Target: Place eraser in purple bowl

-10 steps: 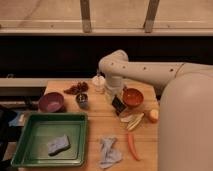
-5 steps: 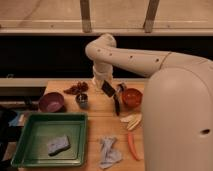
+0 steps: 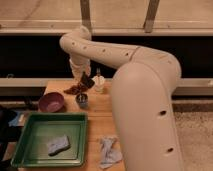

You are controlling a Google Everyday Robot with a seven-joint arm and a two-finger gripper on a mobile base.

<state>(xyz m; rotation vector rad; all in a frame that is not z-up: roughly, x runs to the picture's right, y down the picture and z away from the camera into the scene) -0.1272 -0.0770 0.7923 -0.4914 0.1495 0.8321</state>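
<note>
The purple bowl stands on the wooden table at the left, behind the green tray. My gripper hangs from the cream arm above the table's back, to the right of and above the bowl. It is shut on a small flat black block, the eraser, which is held tilted in the air above the small dark cup. The eraser is apart from the bowl.
A green tray at the front left holds a grey-blue sponge. A crumpled pale cloth lies at the front. A white bottle and a reddish-brown item stand at the back. The arm's large body hides the table's right side.
The arm has swung left, carrying the gripper and eraser from near the orange-red bowl to above the small dark cup. The arm's body now covers the table's right side.
</note>
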